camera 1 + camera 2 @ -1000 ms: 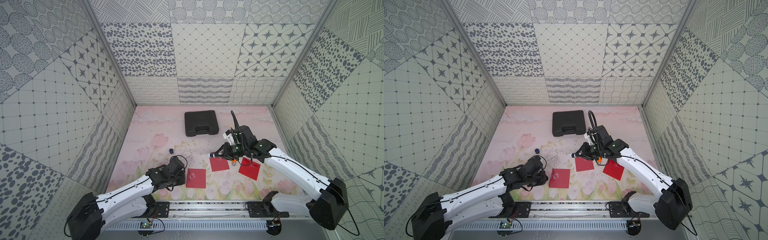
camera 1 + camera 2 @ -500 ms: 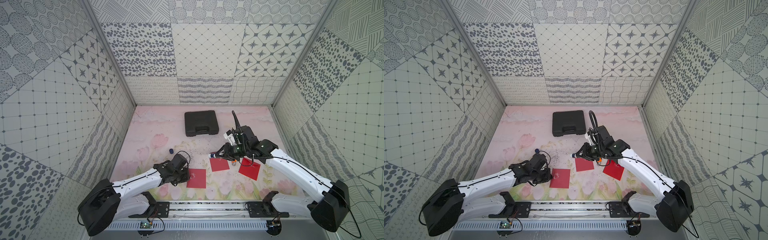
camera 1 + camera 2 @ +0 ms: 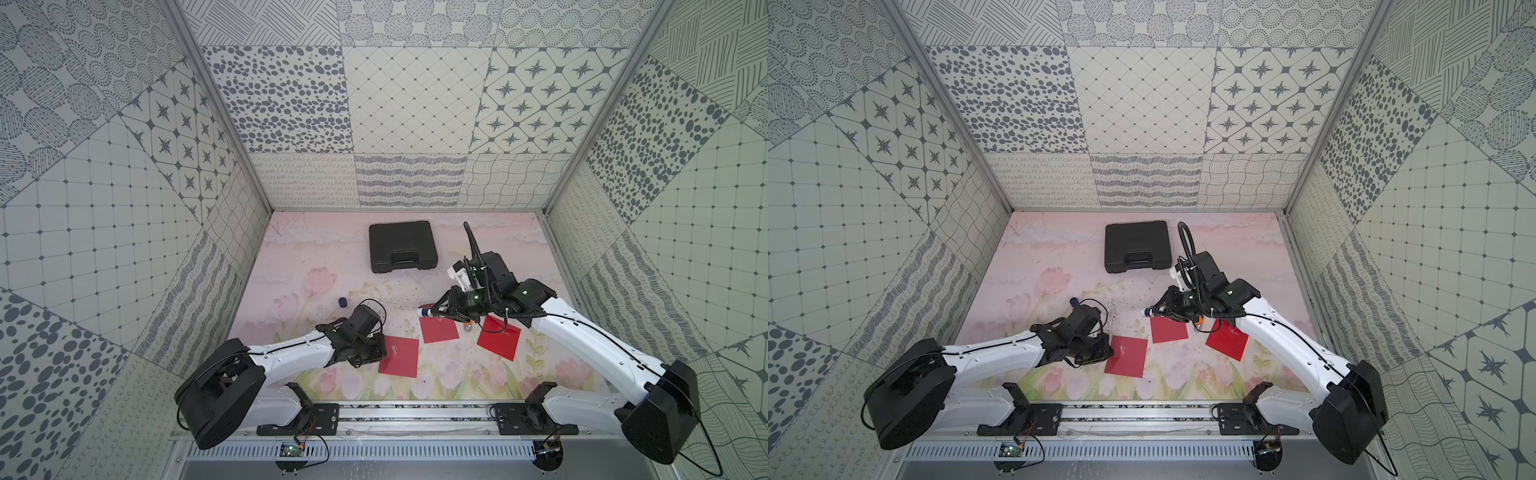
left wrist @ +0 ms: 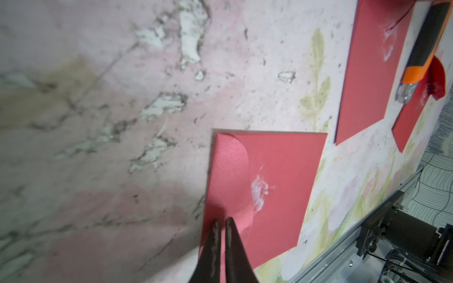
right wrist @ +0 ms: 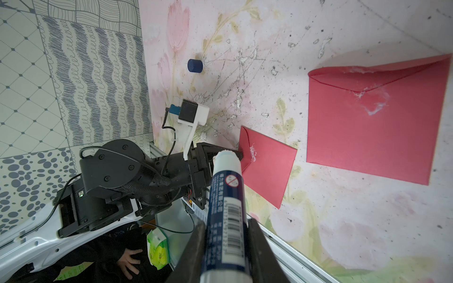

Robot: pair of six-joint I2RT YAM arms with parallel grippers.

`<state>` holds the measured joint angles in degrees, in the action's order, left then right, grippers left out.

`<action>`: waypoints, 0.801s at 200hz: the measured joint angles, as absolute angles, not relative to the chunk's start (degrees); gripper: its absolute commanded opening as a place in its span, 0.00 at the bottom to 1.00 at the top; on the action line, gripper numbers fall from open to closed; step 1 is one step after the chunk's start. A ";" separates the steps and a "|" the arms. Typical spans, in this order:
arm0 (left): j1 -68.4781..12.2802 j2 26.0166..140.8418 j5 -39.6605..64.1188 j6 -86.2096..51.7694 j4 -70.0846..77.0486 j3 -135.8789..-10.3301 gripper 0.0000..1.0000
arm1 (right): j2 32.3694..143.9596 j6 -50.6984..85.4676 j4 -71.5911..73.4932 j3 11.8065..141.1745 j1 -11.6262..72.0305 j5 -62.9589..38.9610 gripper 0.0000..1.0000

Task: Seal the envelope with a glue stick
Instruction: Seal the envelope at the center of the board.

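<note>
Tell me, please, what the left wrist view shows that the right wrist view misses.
Left wrist only: the orange-and-black-handled metal wrench and a third red paper envelope by it. Right wrist only: the uncapped navy-and-white cylindrical glue stick in the right hand, and a navy cap. Both: the glue-smeared red envelope at the closed left hand, and the middle red envelope.
</note>
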<state>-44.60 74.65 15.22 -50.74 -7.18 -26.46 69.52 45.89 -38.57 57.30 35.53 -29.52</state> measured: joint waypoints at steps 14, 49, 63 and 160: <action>-44.60 75.88 15.86 -50.57 -6.07 -26.89 0.09 | 69.47 45.84 -38.94 57.30 35.53 -29.47 0.00; -45.74 78.43 15.35 -49.60 -6.68 -29.32 0.13 | 68.60 45.52 -40.58 57.30 35.53 -28.40 0.00; -46.89 79.55 14.20 -48.99 -7.99 -30.89 0.14 | 68.14 45.12 -41.21 57.32 35.53 -27.62 0.00; -55.35 90.45 3.49 -47.53 -20.01 -43.79 0.20 | 67.22 41.50 -45.23 58.37 32.69 -25.19 0.00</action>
<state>-55.35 90.45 3.49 -47.53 -20.01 -43.79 67.22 41.50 -45.23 58.37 32.69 -25.19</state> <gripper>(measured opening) 0.193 0.279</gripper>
